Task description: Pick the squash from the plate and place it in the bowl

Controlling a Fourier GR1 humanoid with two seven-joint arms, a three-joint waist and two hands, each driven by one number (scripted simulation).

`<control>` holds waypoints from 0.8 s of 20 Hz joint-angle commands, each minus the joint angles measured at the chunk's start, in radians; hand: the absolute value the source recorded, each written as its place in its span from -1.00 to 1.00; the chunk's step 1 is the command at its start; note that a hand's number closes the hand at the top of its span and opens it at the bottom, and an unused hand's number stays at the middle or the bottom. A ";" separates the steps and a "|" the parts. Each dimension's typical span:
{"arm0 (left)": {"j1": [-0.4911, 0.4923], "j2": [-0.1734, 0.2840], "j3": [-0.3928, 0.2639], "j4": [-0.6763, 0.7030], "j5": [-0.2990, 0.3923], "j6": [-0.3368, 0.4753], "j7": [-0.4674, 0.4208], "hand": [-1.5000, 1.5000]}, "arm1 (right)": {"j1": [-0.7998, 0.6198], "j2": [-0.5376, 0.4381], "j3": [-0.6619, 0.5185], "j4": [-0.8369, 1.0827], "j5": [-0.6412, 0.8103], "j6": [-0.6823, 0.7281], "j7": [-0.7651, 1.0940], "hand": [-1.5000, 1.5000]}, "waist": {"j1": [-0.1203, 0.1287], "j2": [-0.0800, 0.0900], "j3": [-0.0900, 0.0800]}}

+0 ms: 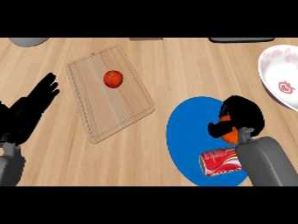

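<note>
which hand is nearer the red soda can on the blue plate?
Right. The right hand is curled over an orange object just above the red soda can on the blue plate. The left hand rests open at the far left, left of the wooden cutting board.

Red tomato [113,79] lies on the wooden cutting board [128,113], left of the blue round plate [185,131]. Red soda can [221,161] lies on the plate's near part. White patterned bowl [272,65] stands at the counter's right edge.
</note>
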 commanded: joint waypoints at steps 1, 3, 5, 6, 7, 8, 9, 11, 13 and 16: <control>0.022 0.012 0.031 0.001 -0.005 0.025 0.000 0.00 | 0.129 -0.258 -0.123 -0.038 -0.101 0.038 -0.258 1.00 | -0.077 -0.007 0.006; 0.032 0.016 0.051 -0.004 0.001 0.035 -0.004 0.00 | 0.169 -0.347 -0.187 -0.020 -0.142 0.042 -0.363 1.00 | -0.095 -0.010 0.009; 0.034 0.003 0.045 -0.002 0.008 0.033 -0.001 0.00 | 0.208 -0.456 -0.256 -0.011 -0.189 0.044 -0.509 1.00 | -0.101 -0.007 0.007; 0.043 0.017 0.064 0.000 0.014 0.031 -0.006 0.00 | 0.237 -0.496 -0.295 -0.007 -0.219 0.037 -0.580 1.00 | -0.100 -0.010 0.007; 0.043 0.010 0.057 -0.006 0.008 0.033 -0.014 0.00 | 0.245 -0.540 -0.338 0.008 -0.261 0.052 -0.656 1.00 | -0.092 -0.008 0.006; 0.052 0.002 0.051 -0.014 0.007 0.036 -0.012 0.00 | 0.272 -0.580 -0.372 0.032 -0.283 0.053 -0.727 1.00 | -0.088 -0.008 0.007; 0.040 0.018 0.057 0.001 0.004 0.029 -0.010 0.00 | 0.275 -0.627 -0.423 0.055 -0.317 0.059 -0.801 1.00 | -0.078 -0.002 0.006; 0.050 0.017 0.055 0.001 0.007 0.020 -0.012 0.00 | 0.342 -0.710 -0.492 0.098 -0.345 0.050 -0.952 1.00 | -0.071 -0.002 0.005; 0.053 -0.005 0.019 -0.034 0.005 0.012 -0.004 0.00 | 0.344 -0.792 -0.598 0.172 -0.408 0.074 -1.064 1.00 | -0.042 -0.003 0.004; 0.017 -0.006 0.016 0.005 -0.011 0.009 -0.027 0.00 | 0.425 -0.886 -0.701 0.276 -0.435 0.089 -1.246 1.00 | -0.015 0.005 0.001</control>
